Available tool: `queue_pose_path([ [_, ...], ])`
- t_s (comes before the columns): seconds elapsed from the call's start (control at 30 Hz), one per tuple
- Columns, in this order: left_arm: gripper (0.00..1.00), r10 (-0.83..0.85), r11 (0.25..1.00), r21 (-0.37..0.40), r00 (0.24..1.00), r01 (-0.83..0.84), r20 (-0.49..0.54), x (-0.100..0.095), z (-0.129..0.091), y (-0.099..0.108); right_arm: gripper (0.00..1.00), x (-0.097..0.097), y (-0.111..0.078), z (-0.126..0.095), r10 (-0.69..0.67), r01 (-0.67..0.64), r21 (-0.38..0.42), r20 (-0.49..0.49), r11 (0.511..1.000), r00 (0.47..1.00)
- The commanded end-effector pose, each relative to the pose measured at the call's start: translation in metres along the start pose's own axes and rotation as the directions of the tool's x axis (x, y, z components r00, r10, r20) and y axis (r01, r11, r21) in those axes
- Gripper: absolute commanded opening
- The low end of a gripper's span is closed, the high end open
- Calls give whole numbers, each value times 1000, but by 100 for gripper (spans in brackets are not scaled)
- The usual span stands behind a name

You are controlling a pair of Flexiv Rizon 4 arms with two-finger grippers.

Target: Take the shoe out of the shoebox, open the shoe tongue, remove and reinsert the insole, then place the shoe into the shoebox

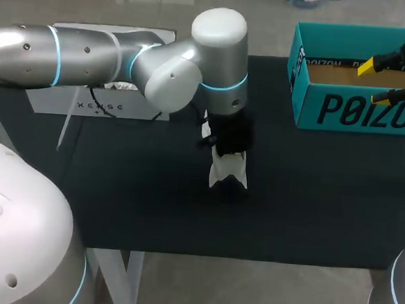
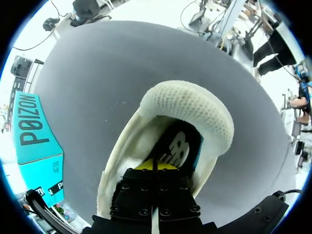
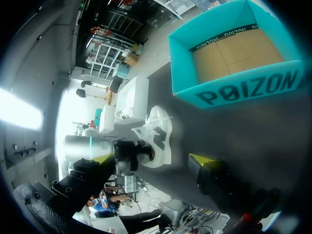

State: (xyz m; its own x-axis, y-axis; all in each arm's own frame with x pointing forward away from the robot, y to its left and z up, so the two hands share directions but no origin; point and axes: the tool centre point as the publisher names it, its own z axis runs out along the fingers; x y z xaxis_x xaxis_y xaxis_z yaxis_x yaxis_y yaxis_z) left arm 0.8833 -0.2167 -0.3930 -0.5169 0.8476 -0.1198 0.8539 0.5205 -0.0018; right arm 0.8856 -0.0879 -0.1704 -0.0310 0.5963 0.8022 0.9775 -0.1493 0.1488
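— How does the shoe look, and where is it?

— It is a cream-white knit shoe [image 2: 185,105] with a thick, padded collar. It sits sole-down near the middle of the black-covered table [image 1: 115,201], well apart from the teal cardboard shoebox [image 1: 358,111], which stands open at the far right corner. Down in the shoe's mouth lies a dark insole [image 2: 178,146] with a white logo and a teal edge.

— And the claws?

— The left gripper [image 2: 157,166] points straight down into the shoe's opening. Its fingers are drawn together with barely a sliver between them, and the yellow tips rest at the insole's near edge (whether they pinch a bit of it, I cannot tell). The right gripper [image 1: 375,82] hangs over the shoebox's brown inside, spread wide and holding nothing.

— What is hard to make out?

— In the head view the silver left arm [image 1: 91,54] and its black gripper body cover most of the shoe, so only a pale end shows below them. In the left wrist view the part of the shoe nearest the gripper is hidden under its black body, and I cannot make out the tongue. The shoebox is cut off at the head view's right edge. In the right wrist view the shoe is small, with the left gripper's dark body over its opening, and its laces are only a blur.
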Motion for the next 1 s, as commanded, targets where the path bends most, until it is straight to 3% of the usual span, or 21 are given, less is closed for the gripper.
queue_pose_path([
  [0.03, 0, 15, 997, -81, 999, -19, -41, 0, -29, -3, 100, 0, 0, 0, 0, 0, 0, 3, 1000, 1000],
  [0.37, 0, 44, 991, -113, 982, -65, -182, 11, -4, -3, 100, 0, 0, 0, 0, 0, 0, 3, 1000, 1000],
  [0.77, 0, 57, 998, -27, 977, -64, -206, 17, 33, -10, 100, 0, 0, 0, 0, 0, 0, 3, 1000, 1000],
  [0.87, 0, 59, 998, -18, 976, -64, -208, 16, 31, -10, 100, 0, 0, 0, 0, 0, 0, 3, 1000, 1000],
  [1.0, 0, 62, 997, -42, 983, -70, -170, 13, 9, -7, 100, 0, 0, 0, 0, 0, 0, 3, 1000, 1000],
])
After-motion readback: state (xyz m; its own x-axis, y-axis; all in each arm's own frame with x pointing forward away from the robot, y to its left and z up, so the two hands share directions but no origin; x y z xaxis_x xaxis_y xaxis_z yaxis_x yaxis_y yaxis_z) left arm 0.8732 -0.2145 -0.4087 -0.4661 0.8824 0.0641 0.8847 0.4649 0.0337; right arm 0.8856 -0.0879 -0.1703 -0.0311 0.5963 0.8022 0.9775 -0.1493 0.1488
